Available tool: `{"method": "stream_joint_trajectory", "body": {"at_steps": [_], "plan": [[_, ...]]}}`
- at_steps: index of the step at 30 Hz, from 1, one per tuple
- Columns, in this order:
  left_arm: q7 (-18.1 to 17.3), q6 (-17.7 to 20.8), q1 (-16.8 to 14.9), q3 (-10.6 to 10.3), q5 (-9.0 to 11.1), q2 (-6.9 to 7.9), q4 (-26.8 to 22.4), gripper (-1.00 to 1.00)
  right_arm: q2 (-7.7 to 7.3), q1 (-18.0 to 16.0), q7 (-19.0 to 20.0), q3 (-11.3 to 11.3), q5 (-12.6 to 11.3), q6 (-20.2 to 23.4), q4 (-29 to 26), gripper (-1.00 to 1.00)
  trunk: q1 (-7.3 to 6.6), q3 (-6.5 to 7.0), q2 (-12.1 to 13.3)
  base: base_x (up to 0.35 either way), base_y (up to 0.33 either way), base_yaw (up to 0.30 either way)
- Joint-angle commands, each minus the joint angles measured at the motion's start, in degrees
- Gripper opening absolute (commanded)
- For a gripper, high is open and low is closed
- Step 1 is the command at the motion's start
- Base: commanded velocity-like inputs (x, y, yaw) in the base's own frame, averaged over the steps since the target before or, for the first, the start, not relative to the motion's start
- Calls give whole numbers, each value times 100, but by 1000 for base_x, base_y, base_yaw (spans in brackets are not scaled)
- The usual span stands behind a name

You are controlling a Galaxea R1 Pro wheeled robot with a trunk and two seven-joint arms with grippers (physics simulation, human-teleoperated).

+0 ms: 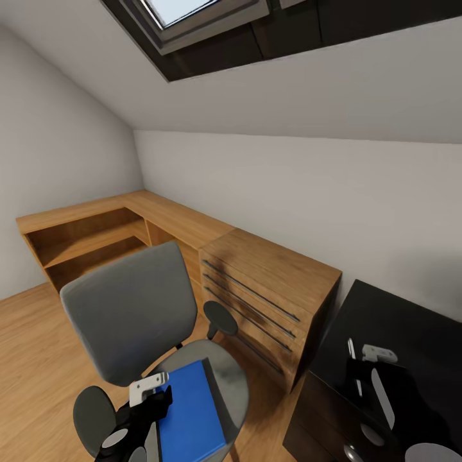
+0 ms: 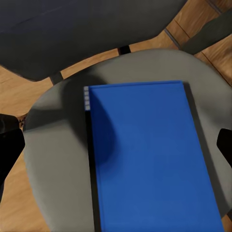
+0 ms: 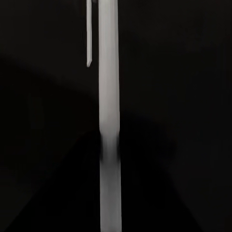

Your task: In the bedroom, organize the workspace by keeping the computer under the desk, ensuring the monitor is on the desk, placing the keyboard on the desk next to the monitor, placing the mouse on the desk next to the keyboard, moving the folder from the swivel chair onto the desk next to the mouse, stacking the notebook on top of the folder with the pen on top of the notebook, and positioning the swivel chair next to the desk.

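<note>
Flat glossy-blue folder (image 2: 150, 159) on padded grey swivel chair (image 1: 131, 308); left pincer (image 1: 149, 389) spread above.

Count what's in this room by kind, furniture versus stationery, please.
Furniture: 4 (grey upholstered swivel chair, glossy black desk, oak chest of drawers, low oak shelf unit)
Stationery: 2 (flat bright blue folder on the chair seat, thin white pen on the desk)
Total: 6

The swivel chair (image 1: 138, 308) stands on the wood plank floor (image 1: 32, 346), and the blue folder (image 1: 190, 410) lies flat on its grey seat (a dark edge shows beneath it). The white pen (image 3: 109, 116) lies on the glossy black surface (image 1: 410, 333).
</note>
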Motion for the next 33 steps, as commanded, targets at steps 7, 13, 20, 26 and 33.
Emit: {"method": "stream_joint_trajectory", "body": {"at_steps": [7, 13, 20, 26, 33], "plan": [[47, 9, -2, -5, 56, -4, -9, 100, 1, -1, 35, -7, 11, 380, -162, -100, 1, -6, -3, 0, 0, 0], [47, 9, -2, -5, 54, -6, -8, 100, 1, -2, 34, -5, 9, 399, -167, -100, 1, -6, -3, 0, 0, 0], [55, 9, -2, -5, 50, -7, -10, 100, 1, -3, 29, -3, 8, 398, -170, -100, -131, 102, 237, 0, 0, 0], [56, 9, -2, -5, 53, -7, -8, 100, 1, -1, 27, -5, 13, 393, -187, -100, -131, 102, 237, 0, 0, 0], [56, 9, -2, -5, 54, -7, -8, 100, 1, -2, 26, -3, 14, 395, -245, 100, -131, 102, 237, 0, 0, 0]]}}
